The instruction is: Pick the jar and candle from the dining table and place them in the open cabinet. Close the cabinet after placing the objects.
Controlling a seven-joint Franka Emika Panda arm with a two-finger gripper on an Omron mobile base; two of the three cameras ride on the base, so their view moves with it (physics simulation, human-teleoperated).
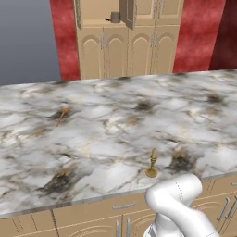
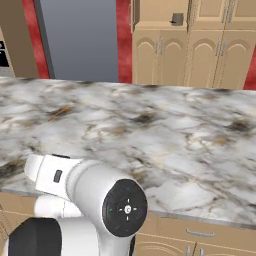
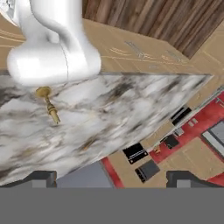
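Cream candle in brass-gold holder stands upright at the marble desk's five o'clock; wide-open, empty pincer must descend onto it.

So the white arm comes up at the bottom right of the left base view, just a rounded elbow segment curling over in front of the lower edge of the frame. In the right base view it sits bottom left, a fat white link lying roughly sideways with a dark round joint cap facing the camera, and a dark segment below it at the corner. In the hand view the tool shows its two dark tips at the bottom edge, far apart near the left and right sides, jaws wide open with nothing between them
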